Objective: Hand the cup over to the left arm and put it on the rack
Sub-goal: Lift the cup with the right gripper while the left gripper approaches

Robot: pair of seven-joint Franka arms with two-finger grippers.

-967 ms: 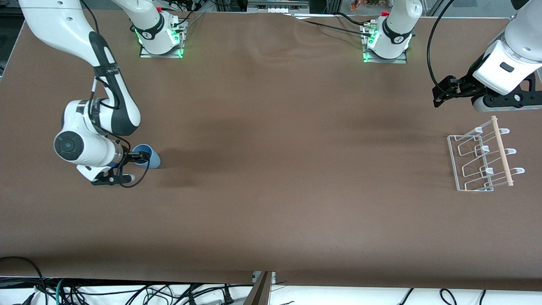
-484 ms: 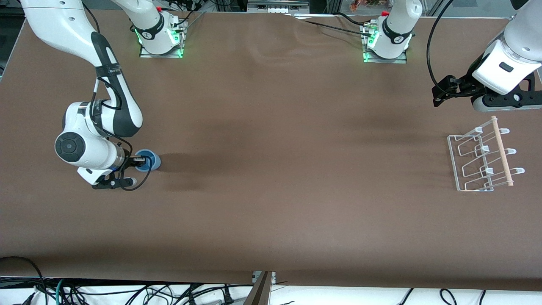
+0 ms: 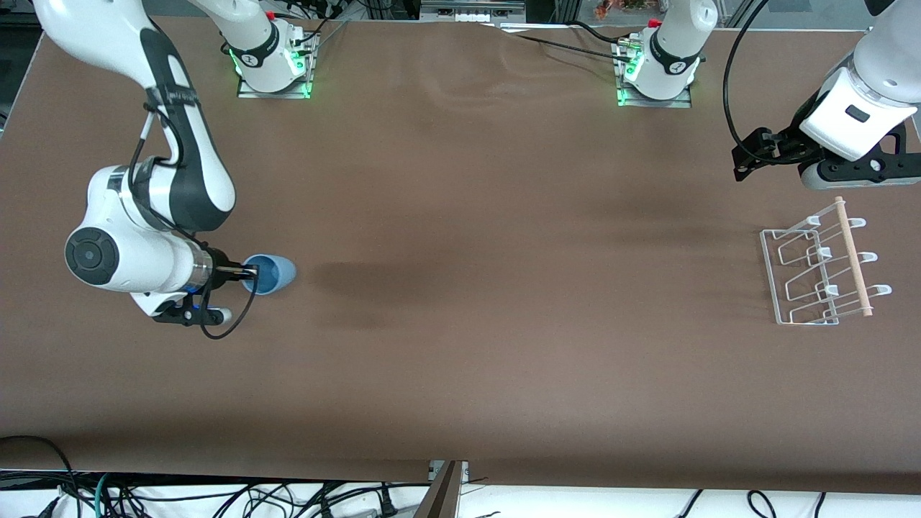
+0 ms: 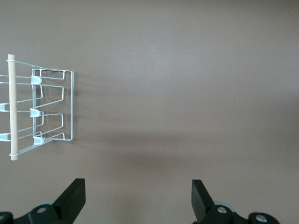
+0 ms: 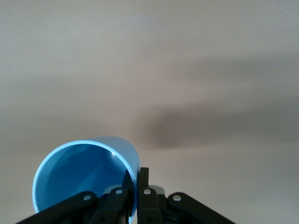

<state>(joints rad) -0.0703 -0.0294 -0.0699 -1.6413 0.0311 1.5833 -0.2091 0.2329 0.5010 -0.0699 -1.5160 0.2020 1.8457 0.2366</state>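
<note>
Right gripper (image 3: 248, 272) is at the right arm's end of the table, jaws clamped on the rim of the cup (image 3: 272, 274), one finger inside the wall and one outside. In the right wrist view the cup (image 5: 84, 179) is cut off at the picture's edge, so its base is not seen there. In the front view the cup appears lifted clear of the table (image 3: 460, 374) and tipped mouth-sideways, though contact with the table is hard to rule out from this angle.

Left gripper (image 3: 745, 157) hangs over the table near the rack (image 3: 817, 270), jaws wide apart, holding nothing; the arm waits. The left wrist view shows only the fingertips (image 4: 70, 200) and part of the rack (image 4: 51, 109), whose wooden rod (image 4: 13, 107) crosses it; the rest is out of frame.

No legible writing on cup or rack; the markings on the arm bases are too small to read.
</note>
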